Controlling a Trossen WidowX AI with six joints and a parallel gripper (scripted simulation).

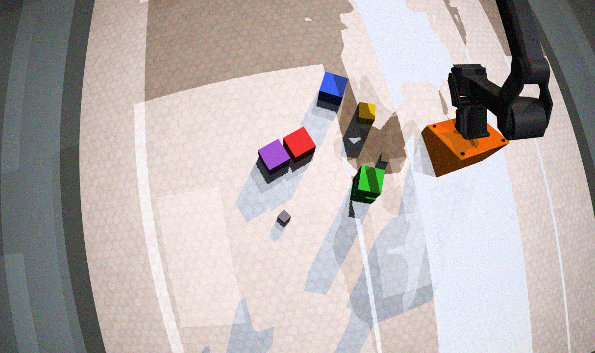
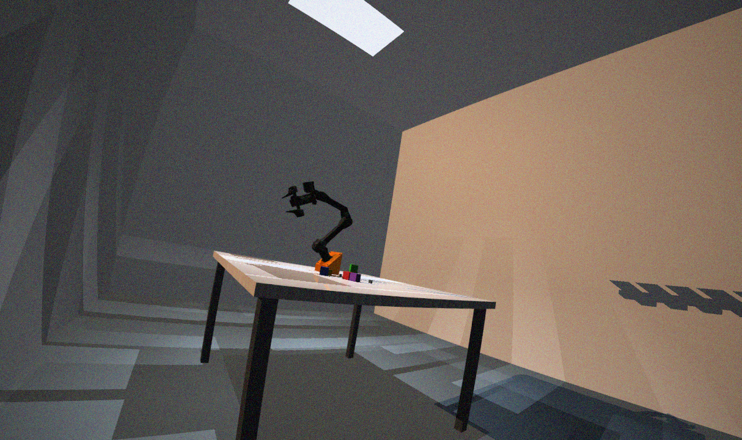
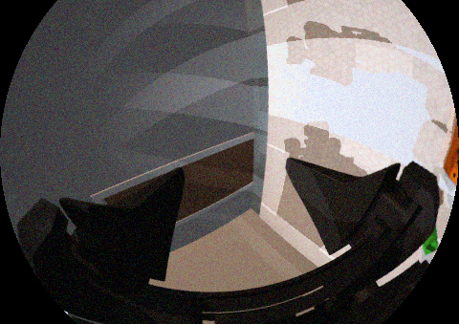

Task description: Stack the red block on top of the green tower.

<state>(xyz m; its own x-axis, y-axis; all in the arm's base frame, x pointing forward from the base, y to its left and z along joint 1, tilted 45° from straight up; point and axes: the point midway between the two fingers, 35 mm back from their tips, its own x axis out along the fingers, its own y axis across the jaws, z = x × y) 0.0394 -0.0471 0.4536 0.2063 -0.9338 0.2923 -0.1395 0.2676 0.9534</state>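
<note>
A dark-legged table point(image 2: 286, 284) stands on a grey floor point(image 2: 143, 393), beside a tan wall point(image 2: 581, 191), under a bright ceiling light point(image 2: 345, 24).

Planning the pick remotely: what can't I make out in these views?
- Green block tower: how many blocks it holds is hidden in the top view, which looks straight down; too small in exterior.
- Red cube: out of frame in the wrist view.
- Open black claw: out of frame in the top view.

Blocks: one red point(image 1: 299, 141), purple point(image 1: 273, 154), blue point(image 1: 333, 86), yellow point(image 1: 365, 111), small grey point(image 1: 284, 216), and a green tower. One table point(image 2: 286, 284).
</note>
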